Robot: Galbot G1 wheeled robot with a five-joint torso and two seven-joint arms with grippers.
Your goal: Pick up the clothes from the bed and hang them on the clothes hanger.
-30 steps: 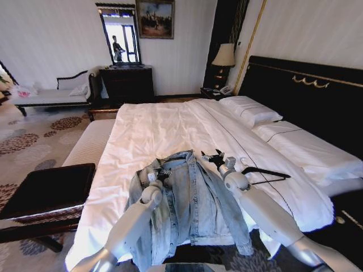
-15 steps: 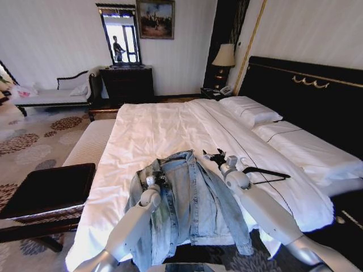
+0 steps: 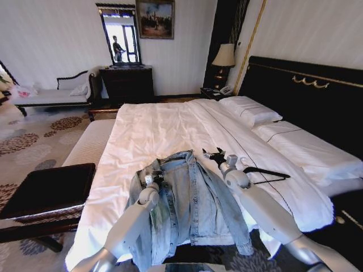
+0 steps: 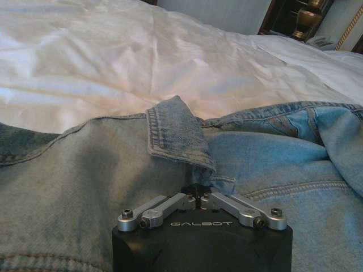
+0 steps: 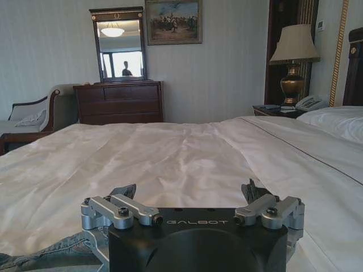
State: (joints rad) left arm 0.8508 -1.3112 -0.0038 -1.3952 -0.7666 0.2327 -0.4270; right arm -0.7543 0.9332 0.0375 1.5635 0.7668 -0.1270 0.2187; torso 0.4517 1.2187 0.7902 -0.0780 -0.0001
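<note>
Pincer work first: left pincer (image 3: pixel 155 179) down on the denim jacket (image 3: pixel 190 207) near its collar, linkage folded in and apparently closed on the cloth, though fingertips hidden behind its own body in the left wrist view; right pincer (image 3: pixel 214 155) spread open, hovering well above the duvet at the jacket's other shoulder, gripping nothing. Judged from that: task barely begun, with 2 arms at the collar end and all the lifting and hanging left to do. Largest to smallest from there: bed (image 3: pixel 164 127), very wide, white duvet smooth and soft, likely to give under any press; tall black headboard (image 3: pixel 306 90) with gold trim; 2 white pillows (image 3: pixel 249 110) by it; jacket lying open at the near side of the bed, hem and 1 sleeve draped over the edge; thin black clothes hanger (image 3: pixel 266 174) flat on the duvet just beside the right arm, untouched and apart from the jacket. Around: patterned carpet, dark dresser (image 3: pixel 127 82) with mirror, lamp (image 3: pixel 224 56) on a nightstand.
</note>
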